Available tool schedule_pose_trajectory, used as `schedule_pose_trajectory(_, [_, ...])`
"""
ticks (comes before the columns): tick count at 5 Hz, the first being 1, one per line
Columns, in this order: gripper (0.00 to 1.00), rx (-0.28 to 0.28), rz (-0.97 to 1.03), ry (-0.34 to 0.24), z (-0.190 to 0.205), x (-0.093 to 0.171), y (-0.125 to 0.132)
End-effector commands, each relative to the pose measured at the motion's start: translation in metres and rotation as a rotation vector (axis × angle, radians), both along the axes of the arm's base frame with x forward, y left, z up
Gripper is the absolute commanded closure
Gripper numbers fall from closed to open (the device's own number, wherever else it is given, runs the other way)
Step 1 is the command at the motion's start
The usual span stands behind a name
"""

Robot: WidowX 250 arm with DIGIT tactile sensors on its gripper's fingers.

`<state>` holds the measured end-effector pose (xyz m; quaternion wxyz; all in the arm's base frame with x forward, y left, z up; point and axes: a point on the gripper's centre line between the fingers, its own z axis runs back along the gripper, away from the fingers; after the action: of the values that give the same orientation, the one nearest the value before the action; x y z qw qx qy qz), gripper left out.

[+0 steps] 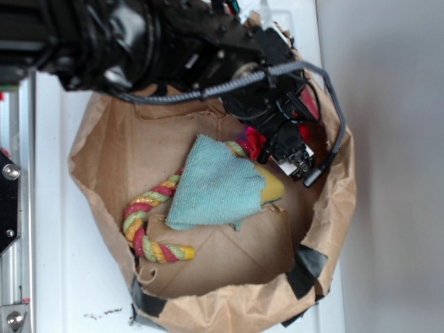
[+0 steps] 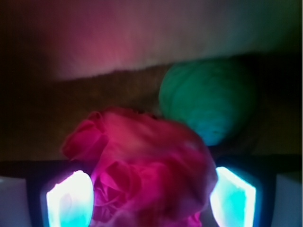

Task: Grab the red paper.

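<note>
The red paper (image 2: 142,165) is a crumpled, ruffled wad that fills the gap between my fingers in the wrist view. Both glowing pads, left (image 2: 71,201) and right (image 2: 233,198), press against its sides, so my gripper (image 2: 151,201) is shut on it. In the exterior view the gripper (image 1: 281,142) reaches down inside the brown paper bag (image 1: 104,149) at its back right. Only a bit of the red paper (image 1: 255,142) shows beside the black fingers.
A dark green ball (image 2: 208,101) lies just beyond the paper, by the bag wall. A teal cloth (image 1: 215,184) covers the bag's middle, over a yellow object (image 1: 272,186). A red-yellow-green twisted rope (image 1: 149,222) curls at the left. A grey cable (image 1: 208,90) crosses above.
</note>
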<state>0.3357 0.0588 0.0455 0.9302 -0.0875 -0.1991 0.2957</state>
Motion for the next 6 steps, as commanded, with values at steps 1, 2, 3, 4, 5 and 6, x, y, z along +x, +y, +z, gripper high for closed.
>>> schedule_pose_trajectory(1, [0.0,0.006,-0.054,0.004,0.008,-0.005,-0.004])
schedule_pose_trajectory(2, [1.0,-0.003,-0.039,0.013,0.007,-0.008,-0.002])
schedule_pose_trajectory(3, [1.0,0.0,-0.047,0.019,0.013,-0.008,0.003])
schedule_pose_trajectory(4, [1.0,0.031,-0.05,0.001,0.024,-0.01,0.008])
schedule_pose_trajectory(5, [1.0,0.03,-0.182,-0.001,0.048,-0.015,0.017])
schedule_pose_trajectory(6, [1.0,0.037,-0.363,0.002,0.073,-0.027,0.029])
